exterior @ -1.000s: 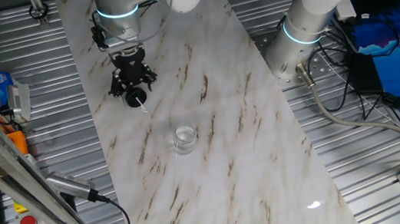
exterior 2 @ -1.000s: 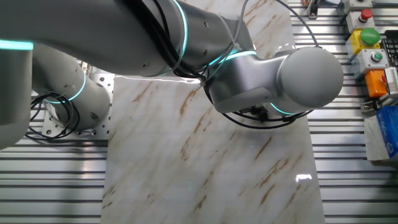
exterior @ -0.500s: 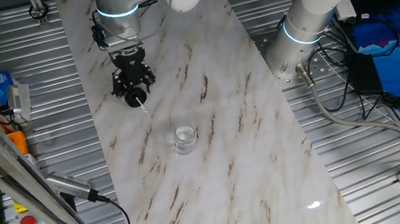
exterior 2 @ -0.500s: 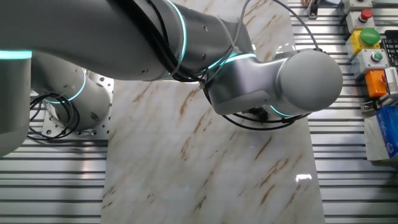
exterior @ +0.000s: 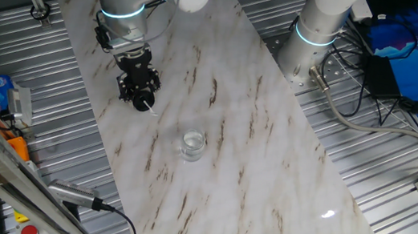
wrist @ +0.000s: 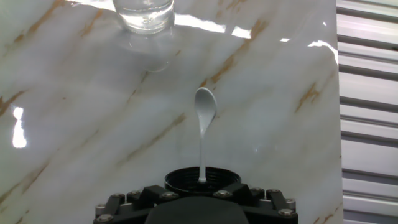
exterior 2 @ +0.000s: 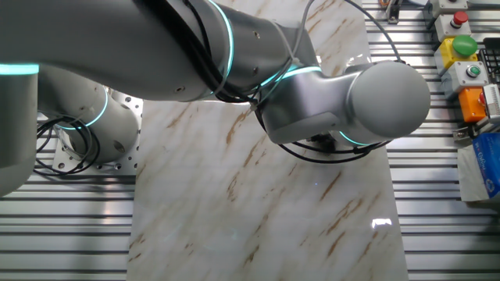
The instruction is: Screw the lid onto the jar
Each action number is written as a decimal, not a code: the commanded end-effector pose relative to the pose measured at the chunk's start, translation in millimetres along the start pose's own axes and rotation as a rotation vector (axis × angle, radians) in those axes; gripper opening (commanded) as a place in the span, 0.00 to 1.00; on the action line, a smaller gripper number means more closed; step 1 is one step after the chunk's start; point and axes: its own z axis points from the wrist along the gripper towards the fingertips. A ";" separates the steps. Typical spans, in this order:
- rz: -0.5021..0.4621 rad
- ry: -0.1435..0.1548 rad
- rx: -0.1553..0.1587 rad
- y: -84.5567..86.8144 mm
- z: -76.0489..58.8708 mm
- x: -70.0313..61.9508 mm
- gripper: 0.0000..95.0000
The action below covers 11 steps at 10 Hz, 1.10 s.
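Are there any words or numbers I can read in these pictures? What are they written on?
None can be read.
The blue and white packet beside the table has print on it, too small and blurred to read.
The blue packet by the button boxes also shows print, too blurred to read.
The jar, the lid and the white spoon carry no writing.

My table is a long slab of white marble with brown veins, glossy enough to throw back bright patches of overhead light. It lies on ribbed metal decking that runs out on both sides. Beyond one edge I see a box of coloured buttons and loose black cables.
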 end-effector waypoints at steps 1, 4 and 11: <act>0.003 -0.002 -0.001 0.0 0.4 0.3 0.00; 0.006 -0.008 -0.001 -0.2 -0.9 -0.1 0.00; 0.061 0.018 -0.011 -0.4 -26.9 -9.6 0.00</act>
